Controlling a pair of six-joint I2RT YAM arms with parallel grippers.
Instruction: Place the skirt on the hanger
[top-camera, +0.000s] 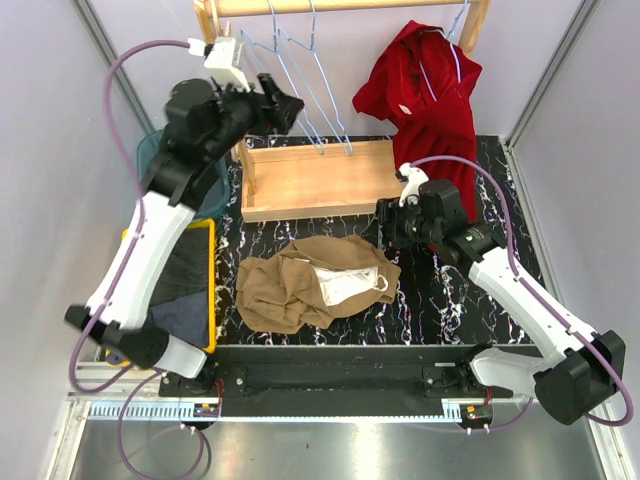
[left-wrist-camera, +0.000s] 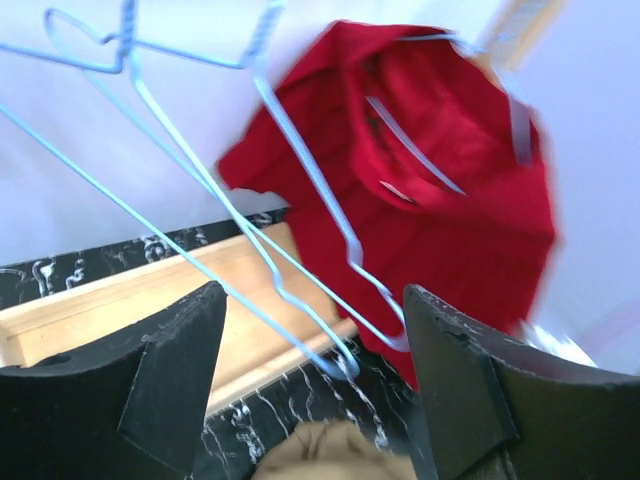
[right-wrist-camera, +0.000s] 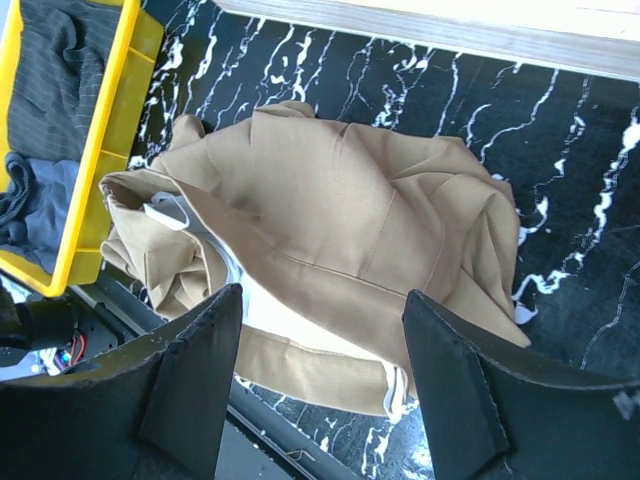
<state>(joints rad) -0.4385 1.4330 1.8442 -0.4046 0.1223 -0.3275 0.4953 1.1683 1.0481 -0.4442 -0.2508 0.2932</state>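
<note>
Jaws apart, empty, on left gripper (left-wrist-camera: 315, 400), raised just before blue hangers (left-wrist-camera: 300, 200) on rail (top-camera: 350, 6). Jaws apart too on right gripper (right-wrist-camera: 320, 390), hovering over skirt (right-wrist-camera: 340, 210), crumpled on table (right-wrist-camera: 560, 150) near yellow bin (right-wrist-camera: 108, 150). Red garment (left-wrist-camera: 440, 200) hanging right of hangers.

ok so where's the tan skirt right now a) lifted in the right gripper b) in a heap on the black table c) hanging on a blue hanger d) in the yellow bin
b, the skirt lies crumpled on the table, beside the bin and not in it.
</note>
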